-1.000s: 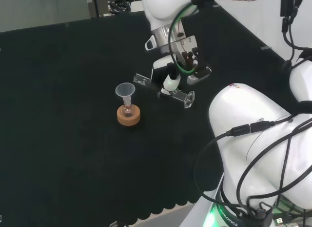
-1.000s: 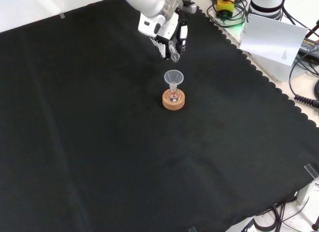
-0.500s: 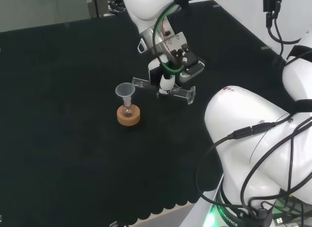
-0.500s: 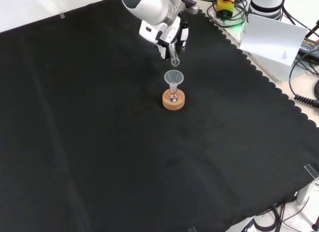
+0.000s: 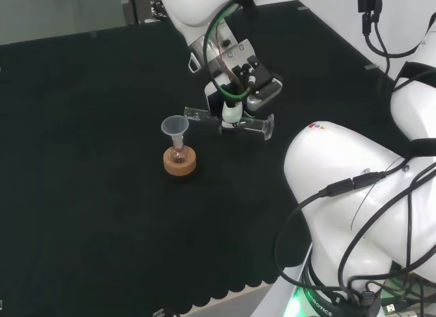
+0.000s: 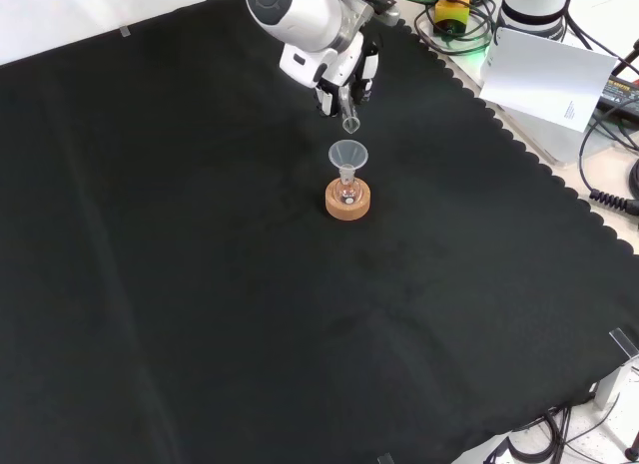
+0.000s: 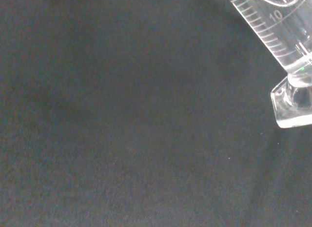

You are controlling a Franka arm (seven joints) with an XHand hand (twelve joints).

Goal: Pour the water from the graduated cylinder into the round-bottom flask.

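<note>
A black and white robot hand on a white arm holds a clear graduated cylinder above a bench covered in black cloth. The fingers are curled round the middle of the cylinder, so its two ends stick out on either side of them. In the head view the cylinder lies nearly level: its open mouth end reaches left of the fingers and its flat clear foot sits to their right. The mouth is just beside the upper right rim of a clear plastic funnel, slightly higher than it; whether they touch cannot be told.

The funnel stands upright in the neck of a small clear round-bottom flask, which rests on a tan cork ring stand on the cloth.

In the front view the hand comes in from the top, and the cylinder's mouth end points down toward the funnel just below it.

The wrist view shows the cylinder's printed scale and foot close up over bare cloth.
</note>
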